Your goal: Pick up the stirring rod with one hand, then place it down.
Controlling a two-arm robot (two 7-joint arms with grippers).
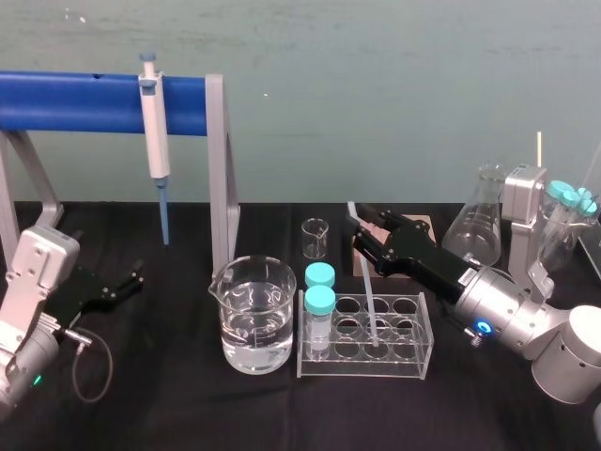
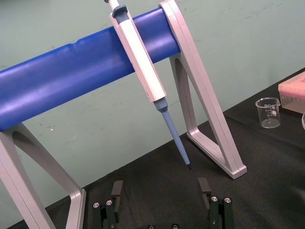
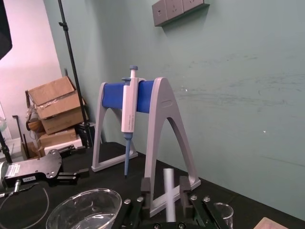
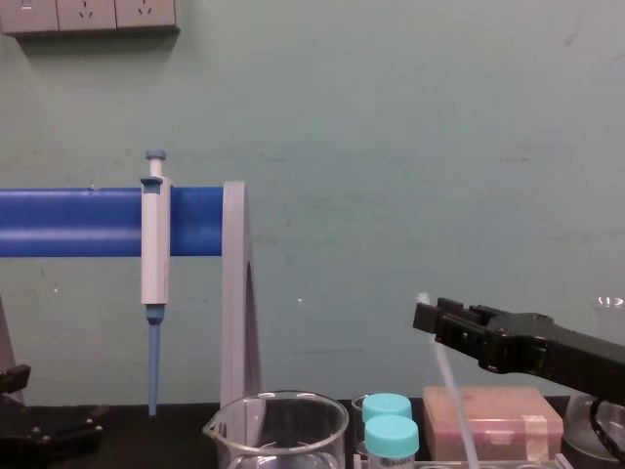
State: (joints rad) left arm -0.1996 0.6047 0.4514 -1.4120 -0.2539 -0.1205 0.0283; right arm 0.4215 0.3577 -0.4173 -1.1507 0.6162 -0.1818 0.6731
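Evidently the right gripper [image 1: 360,242], fingers [image 3: 146,188] narrowly parted, straddles the top of the stirring rod [image 1: 368,287] standing steeply tilted in the tube rack [image 1: 413,365], centre-right; the left gripper [image 1: 126,285] idles splayed, far left.

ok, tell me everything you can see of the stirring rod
The stirring rod is a thin, straight, translucent whitish stick, glass or plastic by look. It stands tilted, lower end in a hole of the clear tube rack, top leaning toward the robot's left. The open right pincer straddles its upper part, with a gap on each side in the right wrist view.
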